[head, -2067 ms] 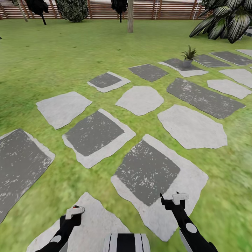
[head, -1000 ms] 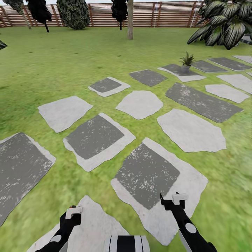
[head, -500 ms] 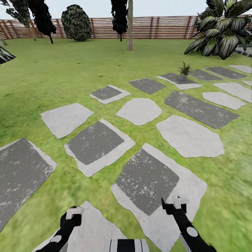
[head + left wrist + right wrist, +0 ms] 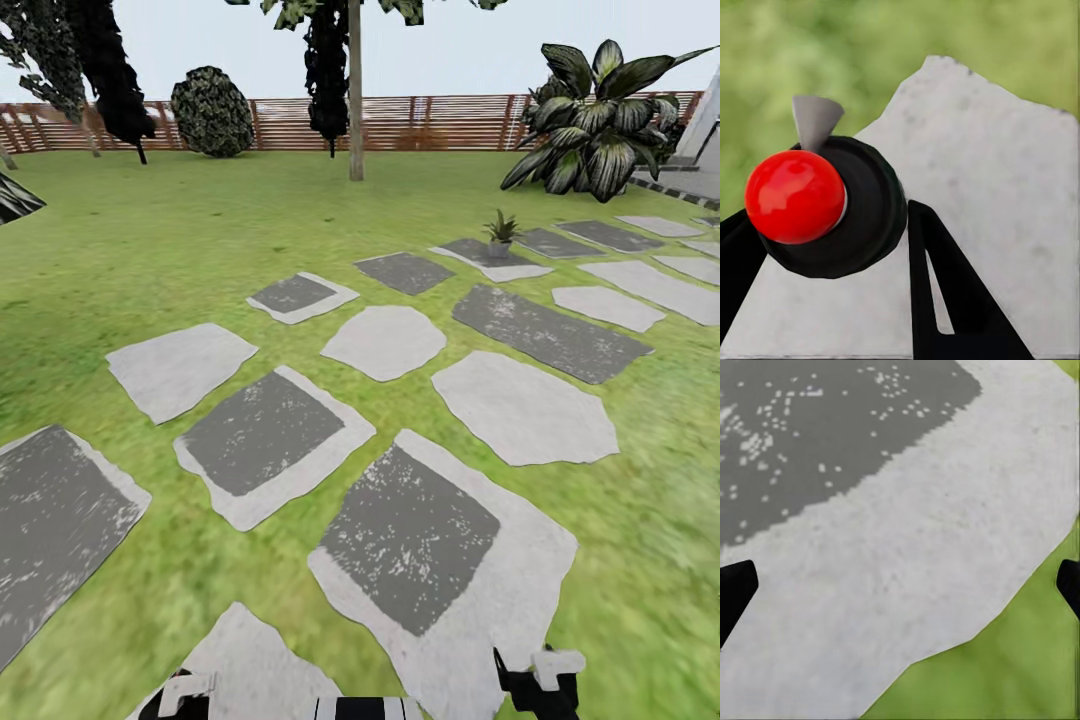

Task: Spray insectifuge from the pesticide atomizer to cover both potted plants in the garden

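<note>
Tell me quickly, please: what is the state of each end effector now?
Left end effector: closed on the dark pesticide atomizer with the red nozzle dot.
Right end effector: open, holding nothing, above a pale grey stepping slab.

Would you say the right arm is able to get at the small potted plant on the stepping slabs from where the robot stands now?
Probably not: the potted plant sits far up the path, several stepping slabs beyond the right gripper.
</note>
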